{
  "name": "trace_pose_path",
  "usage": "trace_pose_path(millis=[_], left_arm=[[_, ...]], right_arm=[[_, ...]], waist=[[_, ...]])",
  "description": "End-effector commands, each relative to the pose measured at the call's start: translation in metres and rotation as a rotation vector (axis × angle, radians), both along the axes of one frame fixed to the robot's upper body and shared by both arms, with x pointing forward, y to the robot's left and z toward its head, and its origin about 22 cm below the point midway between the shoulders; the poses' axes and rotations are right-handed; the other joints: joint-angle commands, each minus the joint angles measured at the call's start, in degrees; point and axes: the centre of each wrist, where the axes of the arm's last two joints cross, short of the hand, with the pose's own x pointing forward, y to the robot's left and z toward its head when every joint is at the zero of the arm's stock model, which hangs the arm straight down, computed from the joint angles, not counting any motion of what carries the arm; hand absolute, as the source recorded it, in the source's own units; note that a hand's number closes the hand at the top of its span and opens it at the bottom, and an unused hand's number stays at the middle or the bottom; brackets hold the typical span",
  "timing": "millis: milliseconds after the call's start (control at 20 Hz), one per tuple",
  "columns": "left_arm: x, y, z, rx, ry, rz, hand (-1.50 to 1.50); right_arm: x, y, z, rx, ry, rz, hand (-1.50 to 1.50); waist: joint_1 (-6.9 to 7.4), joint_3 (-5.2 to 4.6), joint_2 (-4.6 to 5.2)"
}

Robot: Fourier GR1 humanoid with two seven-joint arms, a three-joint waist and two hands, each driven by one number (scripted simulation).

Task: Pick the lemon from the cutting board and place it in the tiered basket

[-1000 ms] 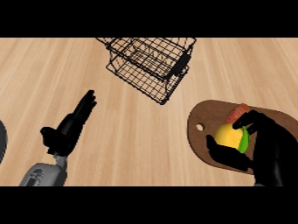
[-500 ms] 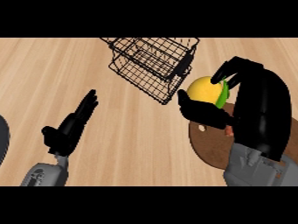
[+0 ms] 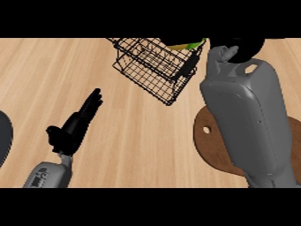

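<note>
Lemon carried off the board and up to the basket

The right robot hand (image 3: pixel 238 45) has swung from over the cutting board (image 3: pixel 208 145) to the top edge of the view, beside the wire basket (image 3: pixel 154 66); half a second ago it was lower, holding the lemon between board and basket. Only a sliver of the lemon (image 3: pixel 184 45) now shows, yellow with a green tip, at the basket's far rim next to that hand. The hand is largely cut off, so I cannot tell whether it grips the lemon or has let go. The board lies bare where visible, so the pick looks done and placing is under way. The left robot hand (image 3: pixel 74 126) rests open on the worktop (image 3: pixel 48 75), unchanged.
</note>
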Motion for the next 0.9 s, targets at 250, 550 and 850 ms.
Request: trace_pose_path(millis=[250,550,850], left_arm=[[0.002,-0.018,0.013,-0.01,0.003,-0.032,0.0],[0.017,-0.011,0.006,0.012,-0.033,-0.009,0.0],[-0.001,-0.012,-0.002,0.011,0.004,-0.034,0.0]], right_arm=[[0.072,0.022,0.019,0.055,0.125,-0.008,1.5],[0.095,0.036,-0.017,0.075,0.144,0.012,1.5],[0.105,0.041,-0.019,0.163,0.12,0.05,1.5]], waist=[[0.94,0.03,0.37],[0.88,0.0,0.81],[1.73,0.03,0.8]])
